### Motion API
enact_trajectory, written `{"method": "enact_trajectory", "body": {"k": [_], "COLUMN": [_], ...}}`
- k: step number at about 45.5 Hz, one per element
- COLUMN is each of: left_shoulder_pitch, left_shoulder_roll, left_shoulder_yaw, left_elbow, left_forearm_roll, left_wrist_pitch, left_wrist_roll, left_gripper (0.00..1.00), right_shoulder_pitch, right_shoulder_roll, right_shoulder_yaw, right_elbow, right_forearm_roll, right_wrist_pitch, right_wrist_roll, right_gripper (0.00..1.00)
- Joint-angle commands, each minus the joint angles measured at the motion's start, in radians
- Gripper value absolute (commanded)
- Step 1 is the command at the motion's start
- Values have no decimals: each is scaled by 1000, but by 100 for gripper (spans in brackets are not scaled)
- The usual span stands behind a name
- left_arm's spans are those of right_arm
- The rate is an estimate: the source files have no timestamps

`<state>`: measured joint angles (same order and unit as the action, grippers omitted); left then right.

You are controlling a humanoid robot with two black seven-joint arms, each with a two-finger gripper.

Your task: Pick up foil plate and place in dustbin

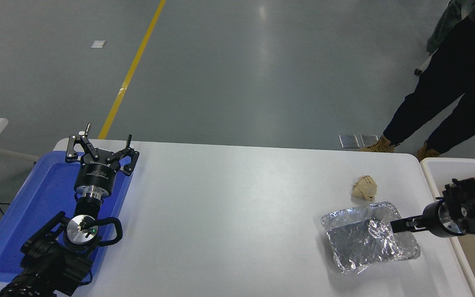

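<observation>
The foil plate (365, 243), a crinkled shiny silver tray, lies flat on the white table (237, 206) near its right end. My right gripper (397, 225) reaches in low from the right, seen side-on, its tip over the plate's right rim and just inside it. Whether it is open or touching the foil cannot be made out. The dustbin (430, 165), off-white with a beige inside, stands off the table's right edge, under my right arm. My left gripper (99, 144) is parked open over the blue tray at the left.
A crumpled beige paper ball (364, 186) lies just behind the foil plate. The flat blue tray (35, 206) covers the table's left end. A person in dark clothes (447, 82) stands on the floor at the far right.
</observation>
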<state>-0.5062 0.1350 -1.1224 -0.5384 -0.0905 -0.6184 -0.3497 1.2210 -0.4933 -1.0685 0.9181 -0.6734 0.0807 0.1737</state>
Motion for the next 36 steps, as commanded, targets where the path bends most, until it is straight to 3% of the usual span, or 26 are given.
{"method": "enact_trajectory", "body": {"k": [1,6,16,36], "left_shoulder_pitch": [0,0,0,0], "left_shoulder_roll": [0,0,0,0], "left_shoulder_yaw": [1,0,0,1], "left_elbow": [0,0,0,0], "left_forearm_roll": [0,0,0,0], "left_wrist_pitch": [0,0,0,0], "left_wrist_roll": [0,0,0,0], "left_gripper": [100,100,100,100], "right_shoulder_pitch": [-37,-49,-61,-66], "right_shoulder_roll": [1,1,5,12], "right_shoulder_yaw": [42,61,64,81], "right_elbow": [-25,-25,-27,-25], "right_forearm_roll": [-9,-9,-8,0], "right_wrist_pitch": [-1,1,-1,-18], "right_wrist_roll": [-2,0,-5,-7], "right_gripper": [84,64,0,0]}}
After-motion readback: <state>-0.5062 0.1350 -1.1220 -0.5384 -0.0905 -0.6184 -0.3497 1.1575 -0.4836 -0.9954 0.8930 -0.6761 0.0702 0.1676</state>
